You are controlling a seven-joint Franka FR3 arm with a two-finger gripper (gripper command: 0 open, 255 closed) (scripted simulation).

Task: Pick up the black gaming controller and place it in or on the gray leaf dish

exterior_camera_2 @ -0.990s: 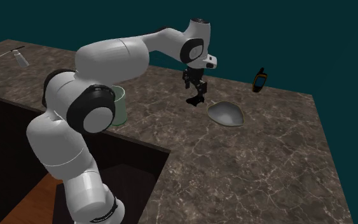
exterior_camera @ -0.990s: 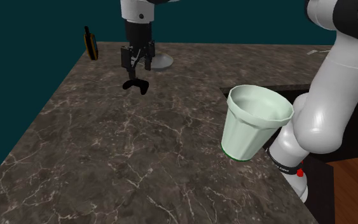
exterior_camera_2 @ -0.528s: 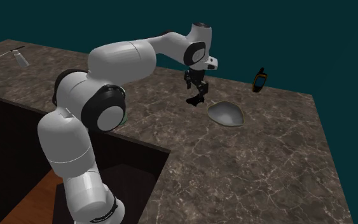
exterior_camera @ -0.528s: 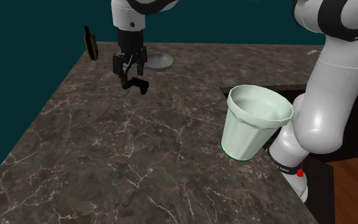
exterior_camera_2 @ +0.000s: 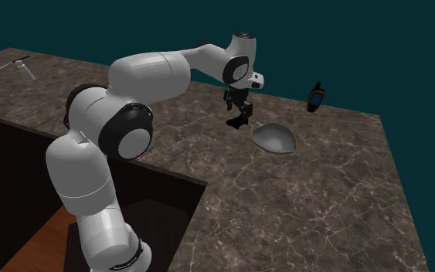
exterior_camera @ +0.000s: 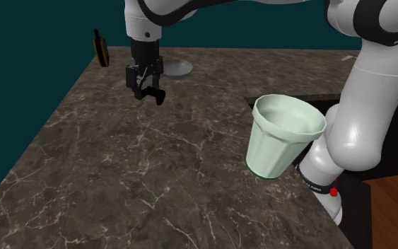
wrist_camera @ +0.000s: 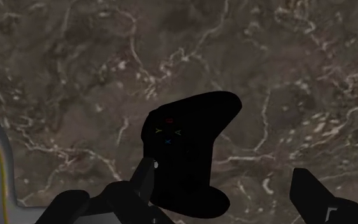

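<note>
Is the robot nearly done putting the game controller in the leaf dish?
Not yet, nothing is finished. The black controller seems to rest on the counter beside the gray leaf dish, not in it. Right now the open claw hangs over the controller, not gripping it. Left to do: squeeze, lift, carry it across and set it in the dish.

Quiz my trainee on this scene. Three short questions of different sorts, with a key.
1. True or false: the gripper is shut on the black gaming controller.
2. Which lies nearest the controller on the countertop? A) gray leaf dish B) pale green cup C) orange-and-black handheld
3. Fill in: the leaf dish holds ___.
Key: 1 false, the fingers stand apart; 2 A; 3 nothing.
</note>
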